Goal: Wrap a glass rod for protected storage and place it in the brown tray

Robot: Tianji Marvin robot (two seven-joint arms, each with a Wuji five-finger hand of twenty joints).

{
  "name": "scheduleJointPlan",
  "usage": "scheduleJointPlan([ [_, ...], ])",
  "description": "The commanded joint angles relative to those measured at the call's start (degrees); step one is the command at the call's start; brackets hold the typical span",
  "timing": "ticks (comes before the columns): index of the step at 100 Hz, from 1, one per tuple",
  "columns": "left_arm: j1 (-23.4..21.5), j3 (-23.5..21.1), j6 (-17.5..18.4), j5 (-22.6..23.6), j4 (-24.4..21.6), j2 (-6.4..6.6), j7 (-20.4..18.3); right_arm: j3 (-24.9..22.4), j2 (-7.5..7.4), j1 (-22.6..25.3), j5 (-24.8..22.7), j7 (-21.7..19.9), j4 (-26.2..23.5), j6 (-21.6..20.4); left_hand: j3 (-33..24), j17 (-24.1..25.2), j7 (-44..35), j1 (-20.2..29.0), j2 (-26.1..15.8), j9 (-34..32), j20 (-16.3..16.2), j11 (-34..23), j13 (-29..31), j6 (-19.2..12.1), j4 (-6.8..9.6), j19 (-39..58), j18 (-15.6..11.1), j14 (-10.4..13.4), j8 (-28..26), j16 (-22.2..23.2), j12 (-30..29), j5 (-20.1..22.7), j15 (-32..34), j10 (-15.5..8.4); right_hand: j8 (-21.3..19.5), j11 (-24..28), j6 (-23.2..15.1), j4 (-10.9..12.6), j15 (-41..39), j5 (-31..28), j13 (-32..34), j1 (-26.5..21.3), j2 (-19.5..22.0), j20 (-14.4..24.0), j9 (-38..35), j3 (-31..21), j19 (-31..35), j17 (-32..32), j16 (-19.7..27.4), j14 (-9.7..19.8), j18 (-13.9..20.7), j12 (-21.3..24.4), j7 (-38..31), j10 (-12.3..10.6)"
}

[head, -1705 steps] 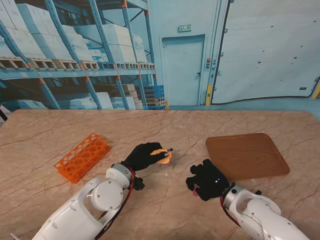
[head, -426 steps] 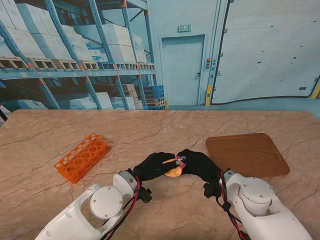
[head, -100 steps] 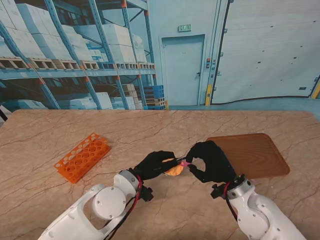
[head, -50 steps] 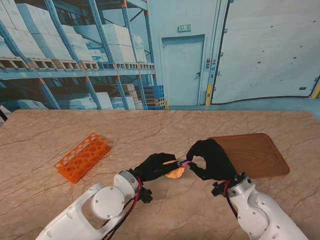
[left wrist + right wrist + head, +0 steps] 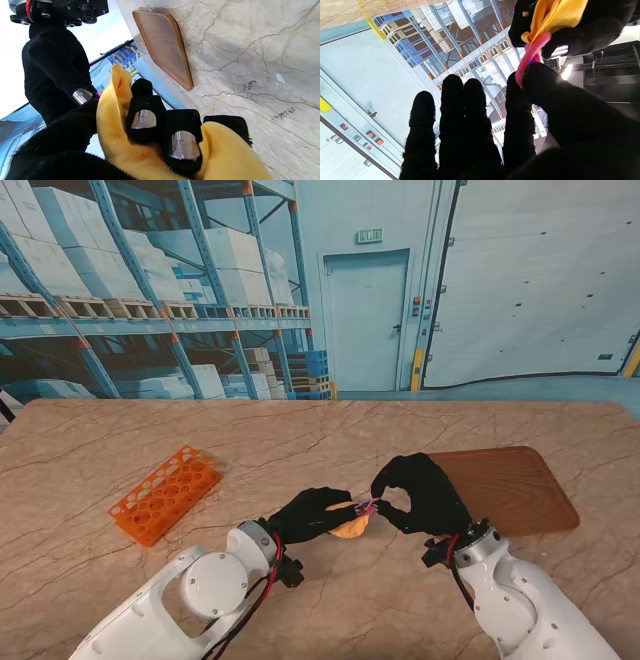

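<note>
A yellow cloth bundle [image 5: 350, 526] is held well above the table in my left hand [image 5: 308, 516], whose fingers [image 5: 147, 117] curl around the cloth [image 5: 117, 140]. The glass rod itself is hidden in the folds. A pink band [image 5: 530, 55] sticks out of the bundle's right end [image 5: 557, 15]. My right hand [image 5: 420, 495] pinches this band [image 5: 368, 505] between thumb and forefinger, its other fingers [image 5: 460, 125] spread. The brown tray [image 5: 520, 490] lies flat just right of my right hand, with nothing in it.
An orange test-tube rack [image 5: 165, 493] lies on the marble table to the left of my left arm. The tray [image 5: 162, 47] shows in the left wrist view beyond the cloth. A warehouse backdrop stands behind the table's far edge.
My right hand came up from the table to the bundle's right end with the pink band. Over the last second it rose slightly; the left hand kept still.
</note>
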State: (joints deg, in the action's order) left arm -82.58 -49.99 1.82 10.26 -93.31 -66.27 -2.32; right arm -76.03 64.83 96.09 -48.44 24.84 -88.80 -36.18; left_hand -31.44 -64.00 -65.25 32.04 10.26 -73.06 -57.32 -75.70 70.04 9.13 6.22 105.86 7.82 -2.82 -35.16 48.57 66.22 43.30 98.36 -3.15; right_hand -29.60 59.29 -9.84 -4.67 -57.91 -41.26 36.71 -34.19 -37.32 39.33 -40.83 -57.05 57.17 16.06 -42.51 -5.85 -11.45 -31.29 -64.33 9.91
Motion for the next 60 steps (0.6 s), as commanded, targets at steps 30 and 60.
scheduleJointPlan([
  [30,0.0,0.5,-0.2,-0.3,-0.6,0.21,-1.5,0.3,0.10,-1.3,1.6,-1.6,0.6,0.6,-2.7,0.1,-0.1,0.4,-0.8,-4.0,-2.4,-1.7,2.7,0.9,1.06,14.1,-0.9,-0.2,-0.3,0.6,-0.2,2.0,7.8,-1.7,0.3,-1.5,-2.4,-3.7,1.4,1.5,0.4,-3.4,6.5,-0.9,1.6,3.4,1.3,-0.5,1.0,3.0,1.0,0.9,-0.2,-0.4],
  [60,0.1,0.6,-0.1,-0.2,-0.7,0.46,-2.3,0.5,0.13,-2.1,5.8,-5.6,0.7,1.8,-3.2,0.1,0.0,0.2,-0.4,-4.0,-3.0,-2.1,2.7,1.0,1.33,14.1,-1.1,0.0,-0.5,0.6,-0.4,2.2,8.1,-2.0,1.0,-3.0,-6.6,-4.6,2.7,1.0,0.8,-5.4,10.5,-1.0,0.6,7.2,1.2,-0.5,1.7,3.2,1.1,1.7,2.7,-1.2],
])
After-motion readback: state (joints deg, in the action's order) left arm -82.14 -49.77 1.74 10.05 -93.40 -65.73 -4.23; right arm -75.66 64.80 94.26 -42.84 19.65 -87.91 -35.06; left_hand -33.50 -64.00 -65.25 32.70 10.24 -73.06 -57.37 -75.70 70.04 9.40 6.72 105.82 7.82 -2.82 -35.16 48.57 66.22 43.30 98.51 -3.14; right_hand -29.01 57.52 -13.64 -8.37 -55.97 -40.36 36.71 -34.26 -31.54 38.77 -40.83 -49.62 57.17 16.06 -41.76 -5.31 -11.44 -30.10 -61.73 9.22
